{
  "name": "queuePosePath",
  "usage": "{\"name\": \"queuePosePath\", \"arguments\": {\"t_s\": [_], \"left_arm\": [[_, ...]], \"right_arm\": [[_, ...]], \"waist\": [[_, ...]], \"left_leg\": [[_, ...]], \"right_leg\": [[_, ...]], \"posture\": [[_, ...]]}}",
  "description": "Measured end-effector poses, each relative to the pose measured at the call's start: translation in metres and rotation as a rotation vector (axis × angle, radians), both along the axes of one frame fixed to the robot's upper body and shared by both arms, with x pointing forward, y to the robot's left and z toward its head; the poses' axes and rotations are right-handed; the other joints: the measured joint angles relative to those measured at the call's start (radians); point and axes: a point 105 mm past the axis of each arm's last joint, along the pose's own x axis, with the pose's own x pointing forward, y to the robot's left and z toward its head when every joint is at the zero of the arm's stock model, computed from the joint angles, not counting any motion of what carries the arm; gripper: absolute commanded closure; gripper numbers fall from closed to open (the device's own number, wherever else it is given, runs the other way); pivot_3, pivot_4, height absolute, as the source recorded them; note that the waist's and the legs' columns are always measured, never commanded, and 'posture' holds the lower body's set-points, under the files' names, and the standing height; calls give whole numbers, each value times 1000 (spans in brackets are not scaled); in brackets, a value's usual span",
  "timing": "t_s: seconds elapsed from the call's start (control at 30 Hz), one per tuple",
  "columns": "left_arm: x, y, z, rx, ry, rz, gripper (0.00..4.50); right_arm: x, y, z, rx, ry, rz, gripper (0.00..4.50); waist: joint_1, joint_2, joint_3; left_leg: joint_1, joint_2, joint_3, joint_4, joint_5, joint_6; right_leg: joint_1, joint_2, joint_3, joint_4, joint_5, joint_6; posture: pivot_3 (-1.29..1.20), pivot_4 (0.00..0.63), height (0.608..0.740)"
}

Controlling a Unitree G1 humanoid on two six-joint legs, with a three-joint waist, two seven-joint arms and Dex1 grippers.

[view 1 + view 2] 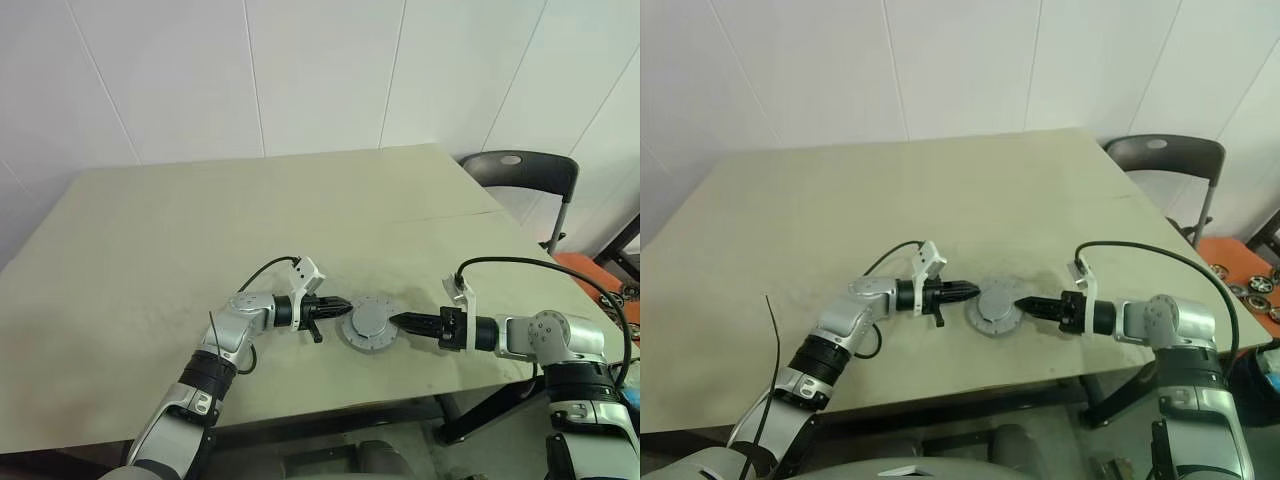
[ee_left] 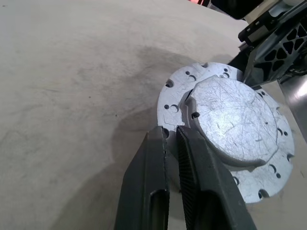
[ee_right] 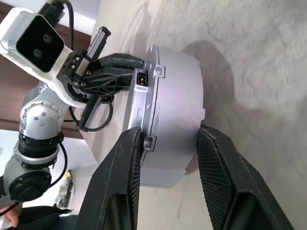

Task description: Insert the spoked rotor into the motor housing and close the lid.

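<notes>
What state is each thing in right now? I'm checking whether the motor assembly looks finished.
motor housing: lies flat on the table, covered, no windings showing.
lid: seated on top of the motor housing, closed as far as can be seen.
left gripper: shut, tips at the edge of the housing's flange.
right gripper: closed across the motor housing from the opposite side.

Both arms reach inward low over the table, grippers pointing at each other. The left gripper (image 1: 341, 302) has its fingers pressed together. The right gripper (image 1: 397, 320) has its fingers parted.
</notes>
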Motion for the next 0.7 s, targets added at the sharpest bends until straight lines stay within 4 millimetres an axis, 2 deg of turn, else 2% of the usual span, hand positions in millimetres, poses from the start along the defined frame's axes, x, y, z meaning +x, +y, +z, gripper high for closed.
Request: {"name": "queuePosePath", "arguments": {"t_s": [0.13, 0.23, 0.53, 0.7], "left_arm": [[3, 9, 2, -13, 11, 31, 4051], [12, 24, 8, -47, 24, 106, 4051], [31, 74, 64, -216, -54, 289, 4051], [31, 98, 69, -261, -21, 367, 4051]], "right_arm": [[1, 4, 1, 6, -3, -11, 3043], [3, 11, 2, 32, -11, -13, 3043], [14, 22, 1, 85, -5, -53, 3043], [18, 26, -1, 138, 43, -102, 3043]], "waist": [[-4, 0, 0], [-16, 0, 1], [-30, 0, 2], [-29, 1, 3]], "left_leg": [[0, 1, 0, 0, 0, 0], [0, 1, 0, -1, 0, 0], [-2, 2, 1, -5, 0, 0], [-1, 2, 1, -5, 0, 0]], "right_leg": [[-1, 1, 0, 1, 0, 0], [-3, 1, 0, 2, 0, 0], [-10, 2, 0, 8, 1, 0], [-10, 2, 0, 10, 1, 0]], "posture": [[0, 0, 740], [0, 0, 740], [0, 0, 740], [0, 0, 740]]}}
